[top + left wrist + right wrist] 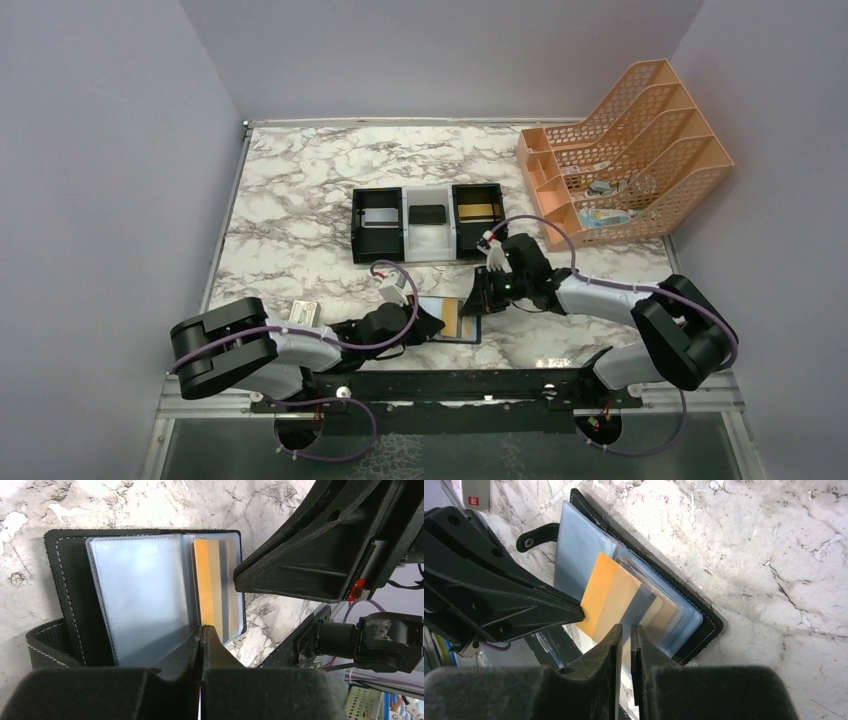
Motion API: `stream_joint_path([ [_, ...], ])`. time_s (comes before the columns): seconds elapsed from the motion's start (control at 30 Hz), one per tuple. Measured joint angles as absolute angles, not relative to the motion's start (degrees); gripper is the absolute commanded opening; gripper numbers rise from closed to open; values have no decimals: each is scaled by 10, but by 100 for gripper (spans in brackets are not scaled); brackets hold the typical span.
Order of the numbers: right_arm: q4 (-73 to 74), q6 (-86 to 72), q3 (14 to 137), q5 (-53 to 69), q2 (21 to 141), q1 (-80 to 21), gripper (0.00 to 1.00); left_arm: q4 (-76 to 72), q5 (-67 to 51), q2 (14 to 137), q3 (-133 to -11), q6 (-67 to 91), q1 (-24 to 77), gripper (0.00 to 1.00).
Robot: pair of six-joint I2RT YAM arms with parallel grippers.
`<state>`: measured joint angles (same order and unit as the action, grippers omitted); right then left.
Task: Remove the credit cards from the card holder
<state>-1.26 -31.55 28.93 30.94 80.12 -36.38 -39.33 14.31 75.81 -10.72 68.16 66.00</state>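
Right hand [626,635], nearly closed, was over the grey stripe of the gold-tan card [616,597], half out of the open card holder [704,625] just ahead of its tips; left hand [201,641] was shut at that card's orange edge; card judged light, stiff, slick, so best pulled flat along the sleeve.

- Marble-pattern table [300,190]: carries all items below.
- Three-compartment tray [356,228]: centre.
- Orange file rack [640,150]: 2 o'clock.
- Open card holder [65,580]: 6 o'clock.
- White box [305,313]: 7 o'clock.
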Motion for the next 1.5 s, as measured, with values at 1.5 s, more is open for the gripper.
stream_joint_path([
  [1.5, 0, -291, 302, 301, 817, -363, 15, -310, 172, 696, -108, 699, 660, 3],
])
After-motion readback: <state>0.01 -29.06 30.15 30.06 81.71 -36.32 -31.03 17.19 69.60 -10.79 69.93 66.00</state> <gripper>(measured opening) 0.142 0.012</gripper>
